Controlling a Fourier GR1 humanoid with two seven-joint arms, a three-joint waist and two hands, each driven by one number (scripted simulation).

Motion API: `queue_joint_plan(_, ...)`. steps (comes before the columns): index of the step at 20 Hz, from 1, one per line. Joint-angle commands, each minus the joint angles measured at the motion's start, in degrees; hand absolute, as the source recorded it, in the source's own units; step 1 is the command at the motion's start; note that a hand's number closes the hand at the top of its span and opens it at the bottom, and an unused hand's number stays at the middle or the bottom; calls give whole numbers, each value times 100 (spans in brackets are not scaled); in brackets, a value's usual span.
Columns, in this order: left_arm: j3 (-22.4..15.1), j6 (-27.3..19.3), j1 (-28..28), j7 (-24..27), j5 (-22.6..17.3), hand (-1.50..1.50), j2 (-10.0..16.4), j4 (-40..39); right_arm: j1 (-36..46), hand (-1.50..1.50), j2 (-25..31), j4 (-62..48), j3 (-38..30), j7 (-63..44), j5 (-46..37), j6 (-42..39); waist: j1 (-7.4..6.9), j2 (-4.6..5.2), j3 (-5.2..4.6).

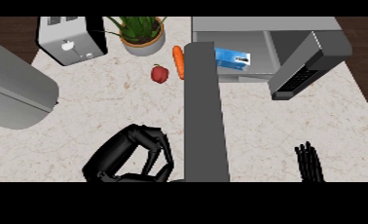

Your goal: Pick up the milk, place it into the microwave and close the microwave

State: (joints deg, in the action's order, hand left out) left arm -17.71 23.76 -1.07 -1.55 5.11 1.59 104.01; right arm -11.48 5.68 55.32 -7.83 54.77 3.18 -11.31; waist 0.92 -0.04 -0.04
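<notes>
Curled and holding nothing, my left hand (128,156) sits just beside the outer face of the open door (205,116) of the microwave (266,24), near the door's free end. The milk (232,58) already lies inside the microwave, close to the front lip on the hinge side, so I judge only the closing is left. My right hand (310,162) rests straight-fingered on the door's inner side, where the swing could clip it, or the door could catch the milk if it juts past the lip and stay ajar.

A kitchen: stone counter (108,101) bearing a toaster (70,40) and an open microwave (266,24)
</notes>
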Motion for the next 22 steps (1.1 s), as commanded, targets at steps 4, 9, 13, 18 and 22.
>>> queue_joint_plan(4,-525,107,980,-23,181,150,-155,-1455,-550,-150,202,685,11,113,291,-438,8,11,1)
queue_joint_plan(9,-1678,-1049,1380,440,820,150,-158,-1934,-1229,-150,244,1389,241,122,290,-444,22,5,1)
queue_joint_plan(13,-2766,-2129,1854,379,372,150,-158,-2788,-1244,-150,411,1713,349,90,536,-823,138,21,1)
queue_joint_plan(18,-3540,-2783,2392,127,-518,150,-159,-3191,-1365,-150,639,2654,553,-250,900,-1099,311,36,-8)
queue_joint_plan(22,-3852,-3439,2986,-214,-1084,150,-157,-3508,-1521,-150,638,3108,810,-288,951,-1069,597,65,-7)
